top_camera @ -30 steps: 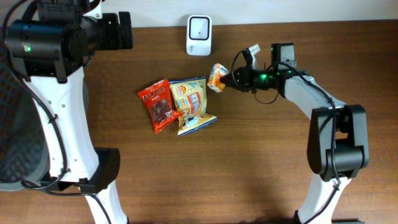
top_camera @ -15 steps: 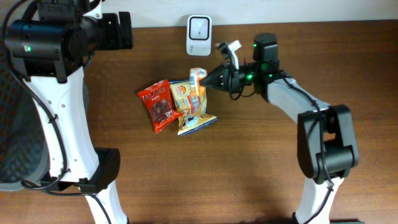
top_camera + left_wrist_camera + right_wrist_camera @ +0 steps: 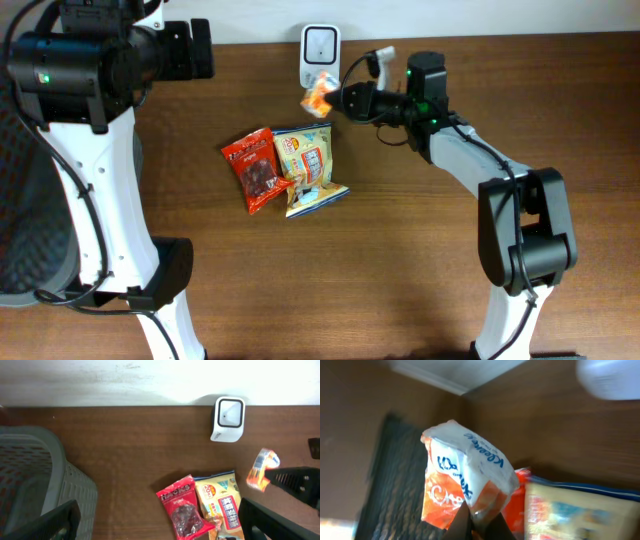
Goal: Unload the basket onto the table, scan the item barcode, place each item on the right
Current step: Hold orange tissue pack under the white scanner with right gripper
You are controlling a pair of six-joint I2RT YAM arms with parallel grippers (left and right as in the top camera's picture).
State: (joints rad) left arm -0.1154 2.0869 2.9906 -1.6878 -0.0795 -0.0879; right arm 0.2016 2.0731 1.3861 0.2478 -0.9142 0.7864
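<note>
The right gripper [image 3: 335,98] pinches the small orange packet [image 3: 318,95] tight, just beside the white scanner [image 3: 320,42]. The left gripper [image 3: 200,50] is spread wide, the grey basket [image 3: 35,480] near it; I cannot tell what is inside

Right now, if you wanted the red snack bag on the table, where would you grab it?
Probably its left edge, coming down from above. The red snack bag lies flat, so only a thin edge can be pinched. Its right side sits against the yellow snack bag, while the left side is free.
</note>
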